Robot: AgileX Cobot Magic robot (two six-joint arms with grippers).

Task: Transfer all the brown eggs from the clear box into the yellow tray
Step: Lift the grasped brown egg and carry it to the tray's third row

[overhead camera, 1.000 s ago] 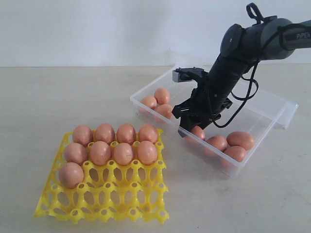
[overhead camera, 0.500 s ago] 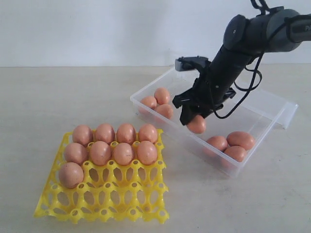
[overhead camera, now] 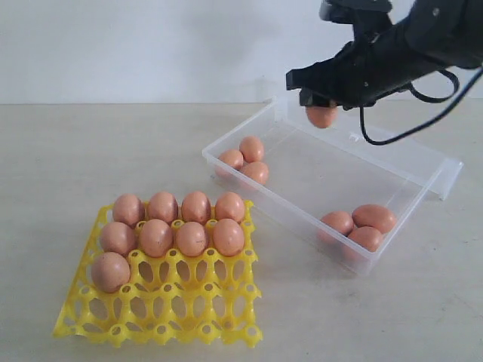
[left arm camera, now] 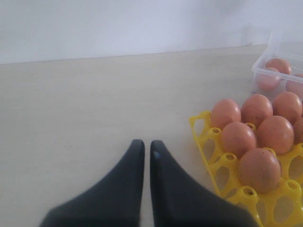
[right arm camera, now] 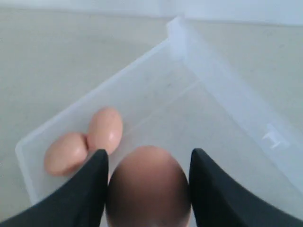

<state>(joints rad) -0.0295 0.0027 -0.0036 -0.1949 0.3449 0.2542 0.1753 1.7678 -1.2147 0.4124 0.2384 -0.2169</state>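
Note:
My right gripper (overhead camera: pixel 320 102) hangs high above the clear box (overhead camera: pixel 423 162), shut on a brown egg (overhead camera: pixel 321 115) that fills the space between its fingers (right arm camera: pixel 94 179) in the right wrist view as the egg (right arm camera: pixel 148 187). Three eggs (overhead camera: pixel 246 159) lie in the box's far left corner and three more (overhead camera: pixel 358 225) at its near right end. The yellow tray (overhead camera: pixel 181 309) at the front left carries several eggs (overhead camera: pixel 173 225) in its back rows. My left gripper (left arm camera: pixel 144 144) is shut and empty over bare table, left of the tray (left arm camera: pixel 227 165).
The box's clear lid (overhead camera: pixel 450 175) hangs open off its far right side. The table's back edge meets a white wall (overhead camera: pixel 151 45).
My right gripper has lifted the egg out of the box's middle and carried it up and toward the far side. The left arm has not moved.

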